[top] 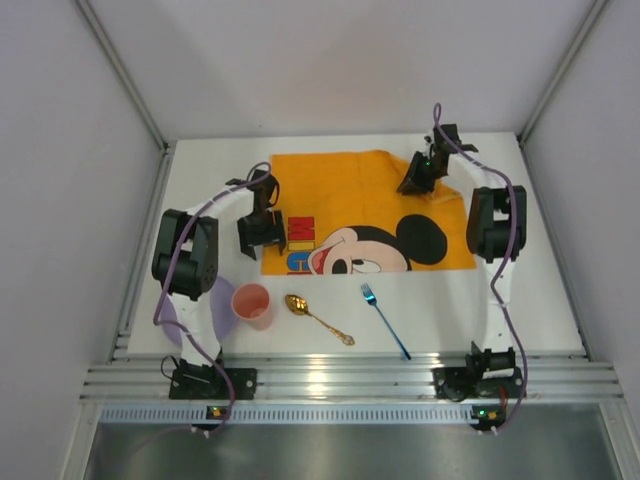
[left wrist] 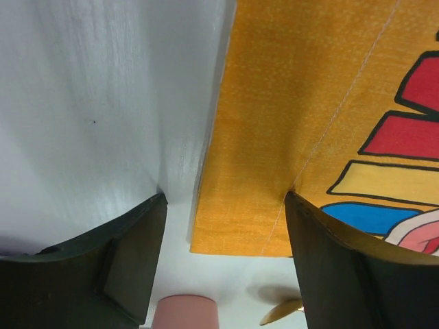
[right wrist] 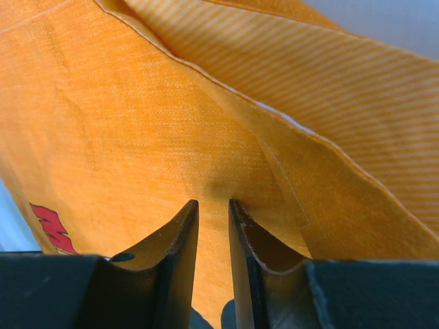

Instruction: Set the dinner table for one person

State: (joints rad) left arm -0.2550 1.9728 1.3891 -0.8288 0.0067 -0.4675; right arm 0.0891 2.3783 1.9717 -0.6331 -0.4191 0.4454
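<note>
The dinner table (top: 540, 290) is a white top, also visible in the left wrist view (left wrist: 103, 103). An orange Mickey Mouse placemat (top: 350, 200) lies across its far middle. My left gripper (top: 262, 232) hangs open over the mat's near-left corner (left wrist: 226, 199), one finger above the bare table and the other above the cloth (left wrist: 274, 103). My right gripper (top: 415, 180) is at the mat's far-right corner. Its jaws (right wrist: 213, 202) are drawn nearly together with orange cloth (right wrist: 137, 123) between them, and a fold of the mat stands up beside them.
A pink cup (top: 251, 304) (left wrist: 185, 312) stands near the front left. A gold spoon (top: 318, 318) (left wrist: 281, 312) and a blue fork (top: 385, 320) lie to its right. A lilac plate (top: 225, 295) shows under the left arm. A ribbed aluminium rail (top: 350, 375) runs along the near edge.
</note>
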